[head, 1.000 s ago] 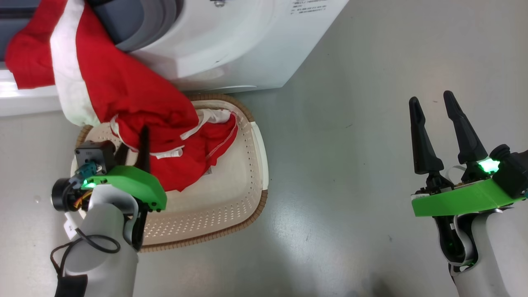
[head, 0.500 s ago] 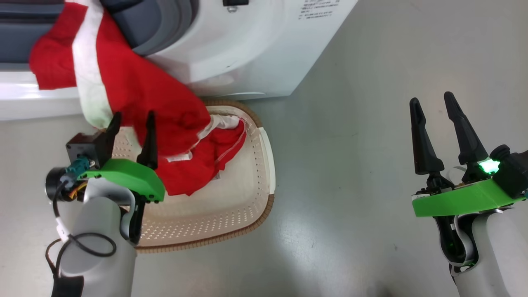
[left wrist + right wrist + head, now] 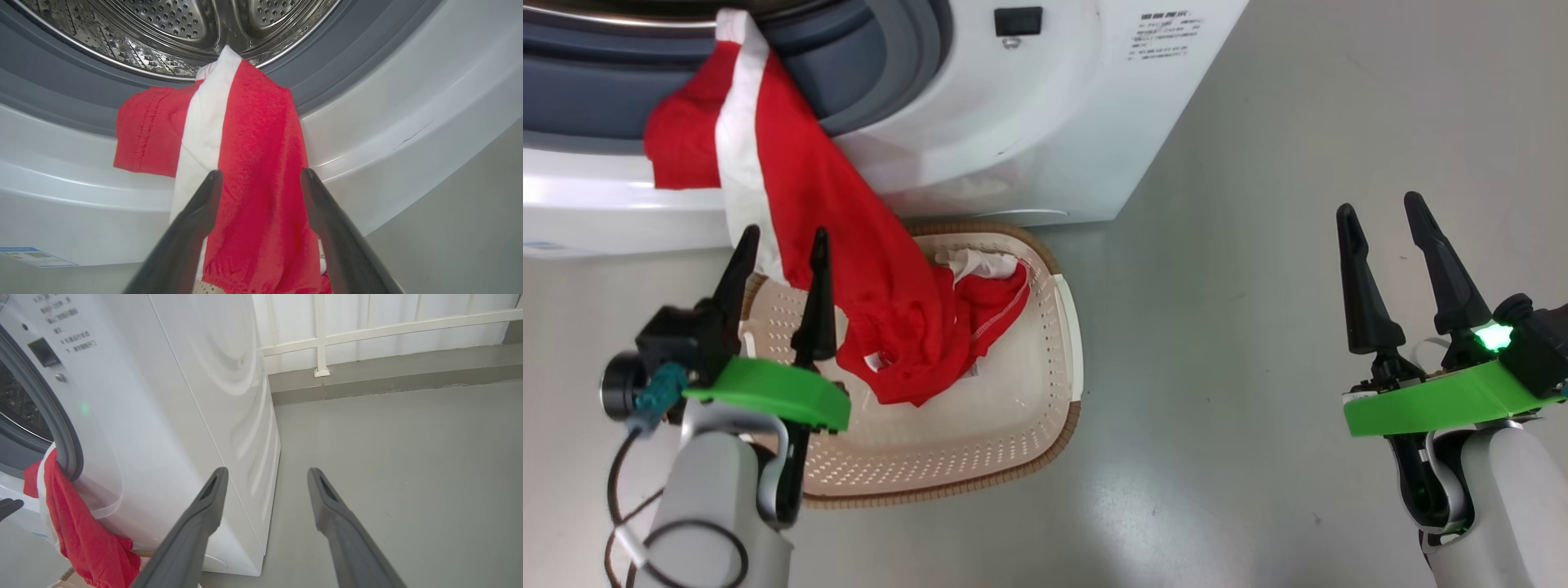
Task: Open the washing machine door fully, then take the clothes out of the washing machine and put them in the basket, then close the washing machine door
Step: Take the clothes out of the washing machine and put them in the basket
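A: Any legible text, any view?
B: None readable. Washing machine (image 3: 1054, 122) front: small printed lines (image 3: 1168, 37), characters too fine to make out. Blue sticker (image 3: 32, 256) low on its front panel: print blurred.

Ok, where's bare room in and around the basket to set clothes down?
Free: the basket's near and right part, between the red garment and its brown rim; also the grey floor from basket to right gripper. Crowded: the basket's far left, where the garment drapes down from the washing machine beside the open left gripper.
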Controlling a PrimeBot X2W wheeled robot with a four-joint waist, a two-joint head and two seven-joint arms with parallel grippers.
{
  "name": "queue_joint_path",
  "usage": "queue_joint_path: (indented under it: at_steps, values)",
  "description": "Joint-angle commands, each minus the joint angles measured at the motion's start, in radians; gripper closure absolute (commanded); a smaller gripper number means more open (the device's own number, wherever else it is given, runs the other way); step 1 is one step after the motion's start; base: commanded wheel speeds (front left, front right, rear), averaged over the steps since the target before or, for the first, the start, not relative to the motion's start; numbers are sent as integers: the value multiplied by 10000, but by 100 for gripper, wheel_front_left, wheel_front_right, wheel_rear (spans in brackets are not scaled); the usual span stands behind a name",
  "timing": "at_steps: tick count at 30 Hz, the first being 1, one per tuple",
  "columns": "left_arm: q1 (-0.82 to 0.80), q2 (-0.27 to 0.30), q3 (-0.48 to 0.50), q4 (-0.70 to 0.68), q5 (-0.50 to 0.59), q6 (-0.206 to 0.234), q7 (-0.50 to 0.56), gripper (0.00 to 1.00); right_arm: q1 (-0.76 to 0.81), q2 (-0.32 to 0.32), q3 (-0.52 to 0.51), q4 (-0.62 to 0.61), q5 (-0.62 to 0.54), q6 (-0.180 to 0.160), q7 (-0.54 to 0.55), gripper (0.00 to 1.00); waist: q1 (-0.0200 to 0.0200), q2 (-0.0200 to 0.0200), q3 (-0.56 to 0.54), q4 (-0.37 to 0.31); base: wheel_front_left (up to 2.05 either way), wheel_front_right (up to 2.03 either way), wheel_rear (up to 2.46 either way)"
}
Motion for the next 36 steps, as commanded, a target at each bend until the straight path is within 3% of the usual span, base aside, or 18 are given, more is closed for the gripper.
queue_joint_path:
  at_steps: [1, 18, 26, 36]
  values:
    - [473, 285, 263, -503, 10, 85, -49, 0, 316, -83, 199, -197, 65, 63, -65, 0, 0, 0, -106, 69, 0, 0, 0]
    - [2550, 285, 194, -3708, -144, 665, -49, 0, 570, -199, 134, -237, 56, 63, -65, 0, 0, 0, -332, 223, 0, 0, 0]
    - [2647, 285, -137, -3952, -241, 873, -49, 0, 576, -209, 117, -251, 58, 63, -65, 0, 0, 0, -329, 247, 0, 0, 0]
    - [1888, 285, -282, -3634, -322, 832, -49, 0, 636, -214, 50, -272, 51, 63, -65, 0, 0, 0, -293, 351, 0, 0, 0]
